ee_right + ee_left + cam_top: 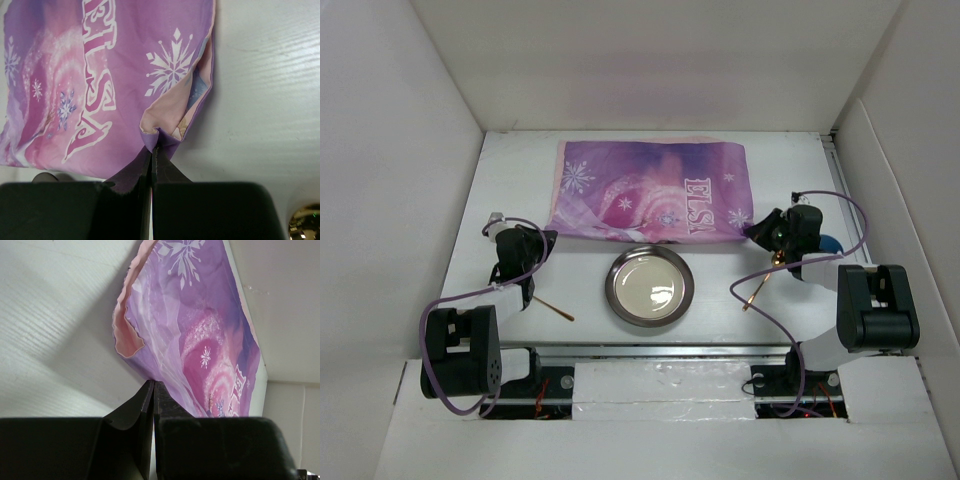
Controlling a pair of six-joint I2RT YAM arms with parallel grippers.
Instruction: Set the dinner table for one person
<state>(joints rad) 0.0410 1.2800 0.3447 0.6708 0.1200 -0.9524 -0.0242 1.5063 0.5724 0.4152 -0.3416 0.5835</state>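
The dinner table (pixel 510 175) is a white tabletop. A purple snowflake placemat (pixel 650 190) lies across its back, lettered "ELSA". My left gripper (pixel 546 240) is at the mat's near left corner. In the left wrist view its jaws (pixel 153 383) are shut with the placemat (pixel 200 340) edge caught at the tips, and the fabric curls up to show its pink underside. My right gripper (pixel 758 230) is at the near right corner. Its jaws (pixel 152 146) are shut on a bunched fold of the placemat (pixel 100 75).
A round metal plate (pixel 649 286) sits in front of the mat at the middle. One gold utensil (pixel 553 310) lies near the left arm, another (pixel 758 291) near the right arm. A blue object (pixel 829 243) shows behind the right arm. White walls enclose the table.
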